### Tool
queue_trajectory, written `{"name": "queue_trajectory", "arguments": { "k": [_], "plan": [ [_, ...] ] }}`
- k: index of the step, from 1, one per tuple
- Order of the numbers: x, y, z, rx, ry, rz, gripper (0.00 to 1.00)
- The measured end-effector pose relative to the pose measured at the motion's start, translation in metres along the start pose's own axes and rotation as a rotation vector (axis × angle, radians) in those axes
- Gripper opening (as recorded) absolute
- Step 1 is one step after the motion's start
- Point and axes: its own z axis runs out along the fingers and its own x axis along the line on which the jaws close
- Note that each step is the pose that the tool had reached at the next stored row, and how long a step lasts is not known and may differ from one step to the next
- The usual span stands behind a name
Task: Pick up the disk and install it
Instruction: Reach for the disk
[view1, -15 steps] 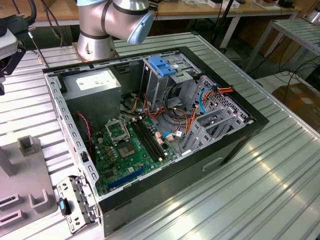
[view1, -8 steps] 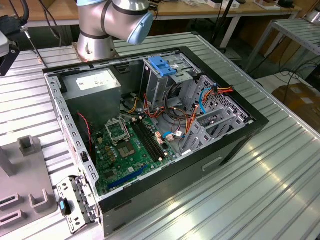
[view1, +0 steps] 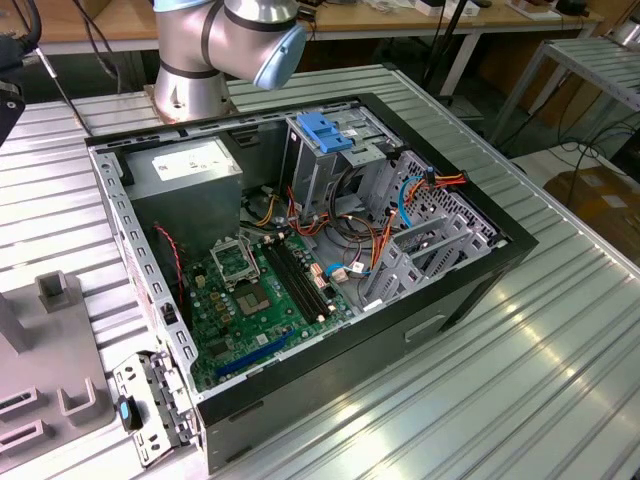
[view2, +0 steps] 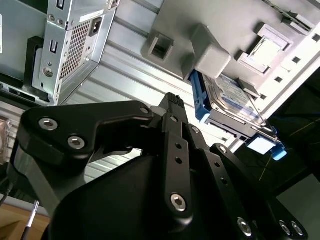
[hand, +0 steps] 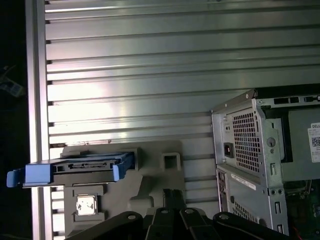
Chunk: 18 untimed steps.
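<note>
Your pincer (view2: 172, 101) shows as black linkage in the foreground of both wrist views, and it is shut. Nothing sits in it. The disk (view2: 231, 101) is well apart from it, standing on edge in a slot of the grey fixture (view2: 220, 22), its grey metal body framed by the bright blue carrier rail. In the first wrist view the blue tabs stick out past both ends of the slot, and a small square silvery part (hand: 86, 205) rests in a pocket of the fixture just beside the disk.

In the exterior view, the open computer case (view1: 300, 385) fills the centre of the frame on the ribbed metal table (view1: 530, 380), with the fixture at the lower left. Inside the case you can see the green motherboard (view1: 250, 300) left of centre, the grey box with a white label (view1: 190, 165) at the upper left, and the blue latch (view1: 325, 130) on the tall metal cage at upper centre. The arm (view1: 225, 45) rises at the top edge behind the case.
</note>
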Motion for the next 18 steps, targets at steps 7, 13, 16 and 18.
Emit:
{"name": "queue_trajectory", "arguments": {
  "k": [7,13,16,18],
  "plan": [
    [0.0075,-0.0006,0.0,0.0,0.0,0.0,0.11],
    [0.015,-0.0011,0.0001,0.0,0.0,0.0,0.11],
    [0.0185,-0.0014,0.0001,0.0,-0.0001,0.0,0.11],
    [0.0203,-0.0016,0.0,0.0,0.0,0.0,0.11]
  ]
}}
